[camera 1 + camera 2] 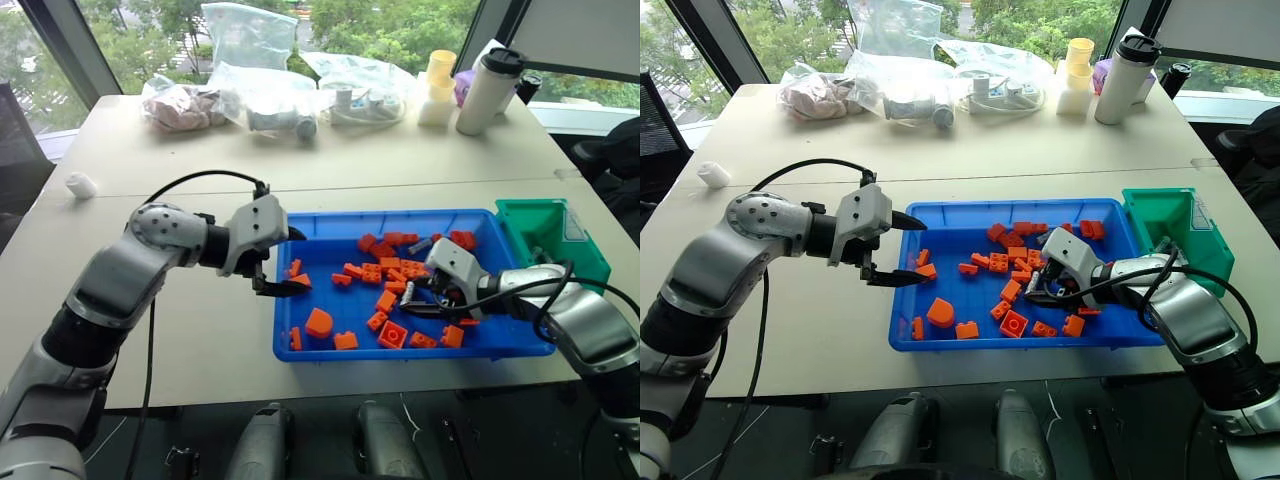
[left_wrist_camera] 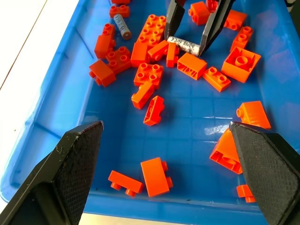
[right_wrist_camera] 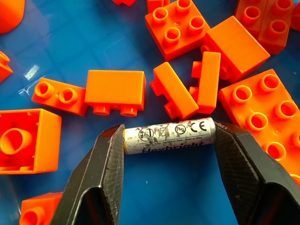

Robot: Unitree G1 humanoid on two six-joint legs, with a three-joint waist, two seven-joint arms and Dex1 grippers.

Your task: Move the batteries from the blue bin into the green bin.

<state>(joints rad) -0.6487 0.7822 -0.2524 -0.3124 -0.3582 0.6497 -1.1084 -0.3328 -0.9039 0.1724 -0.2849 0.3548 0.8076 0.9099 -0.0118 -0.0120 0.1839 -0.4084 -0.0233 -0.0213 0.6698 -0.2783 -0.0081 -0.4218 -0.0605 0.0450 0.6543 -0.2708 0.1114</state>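
Battery [image 3: 168,135] lies in the blue bin [image 1: 300,350] among orange bricks [image 3: 115,91] — my right pincer [image 3: 168,140] clamps it end to end. Grasp step; next I must lift it clear and carry it to the green bin [image 1: 530,215]. My left pincer [image 2: 164,168] hangs apart.

Bright blue bin [image 1: 320,352], orange bricks [image 1: 392,283], silver-grey battery with black print [image 3: 168,135] amid them, green bin [image 1: 548,232], black gripper fingers [image 3: 101,178]

battery [image 3: 168,135] printed with "CE" mark, partly legible brand "Heybright"
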